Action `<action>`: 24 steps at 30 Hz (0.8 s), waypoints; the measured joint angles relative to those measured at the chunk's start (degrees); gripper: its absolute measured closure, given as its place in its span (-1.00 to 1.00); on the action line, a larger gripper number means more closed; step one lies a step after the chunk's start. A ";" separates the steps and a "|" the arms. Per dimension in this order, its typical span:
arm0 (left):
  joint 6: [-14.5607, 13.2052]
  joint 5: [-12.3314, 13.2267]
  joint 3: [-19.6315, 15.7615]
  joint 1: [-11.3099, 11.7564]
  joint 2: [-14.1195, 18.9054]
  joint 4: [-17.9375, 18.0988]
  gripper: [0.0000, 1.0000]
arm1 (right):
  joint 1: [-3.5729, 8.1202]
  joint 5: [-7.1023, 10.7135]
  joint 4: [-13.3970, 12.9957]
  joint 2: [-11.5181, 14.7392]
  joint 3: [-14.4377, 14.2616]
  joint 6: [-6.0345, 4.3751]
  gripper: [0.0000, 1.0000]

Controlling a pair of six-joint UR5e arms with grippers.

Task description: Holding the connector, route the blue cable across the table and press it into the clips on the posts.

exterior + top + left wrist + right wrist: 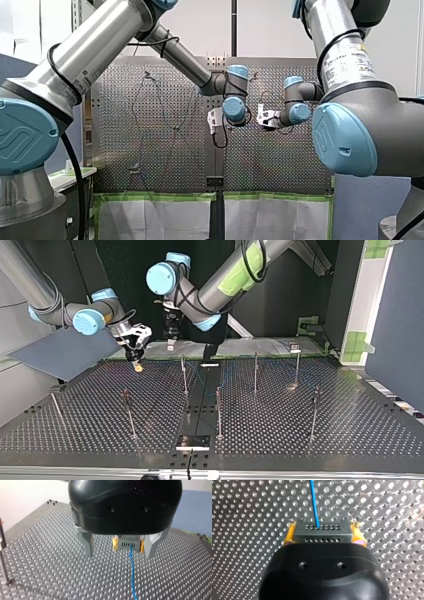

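Top view shows our right pincer (138, 366) near the table's (350, 430) far edge, left of centre. Its yellow pads (289, 533) are clamped on the grey connector (322, 533), with the blue cable (314, 502) running out of it. Further right, our left pincer (119, 554) hangs with its metal fingers (86, 542) spread wide, gripping nothing.

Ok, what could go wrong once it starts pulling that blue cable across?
The thin cable leaves the connector at one hole, so a hard pull by my right tool could strain it there. Posts stand all around, so the cable might snag. My left tool hangs nearby; the two could bump.
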State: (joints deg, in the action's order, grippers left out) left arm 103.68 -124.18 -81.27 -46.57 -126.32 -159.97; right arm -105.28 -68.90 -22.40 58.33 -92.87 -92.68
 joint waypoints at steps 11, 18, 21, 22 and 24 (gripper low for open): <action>1.79 -1.01 5.35 0.11 -5.31 -3.71 -1.00 | 1.54 1.27 0.00 0.01 0.00 0.09 1.00; 1.93 -1.12 8.57 0.97 -8.53 -4.33 -1.00 | 1.77 1.30 -0.03 0.00 0.00 0.19 1.00; 1.96 -1.19 10.12 1.02 -10.06 -4.10 -1.00 | 1.88 1.30 -0.07 0.00 0.00 0.20 1.00; 1.98 -1.22 10.61 1.02 -10.47 -4.04 -1.00 | 1.93 1.30 -0.08 -0.01 0.00 0.20 1.00; 2.02 -1.25 11.78 1.02 -11.07 -3.85 -1.00 | 2.12 1.30 -0.10 -0.01 0.00 0.20 1.00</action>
State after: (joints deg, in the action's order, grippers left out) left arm 105.71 -125.43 -69.49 -45.55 -137.40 -163.82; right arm -103.16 -67.60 -22.49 58.33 -92.87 -92.48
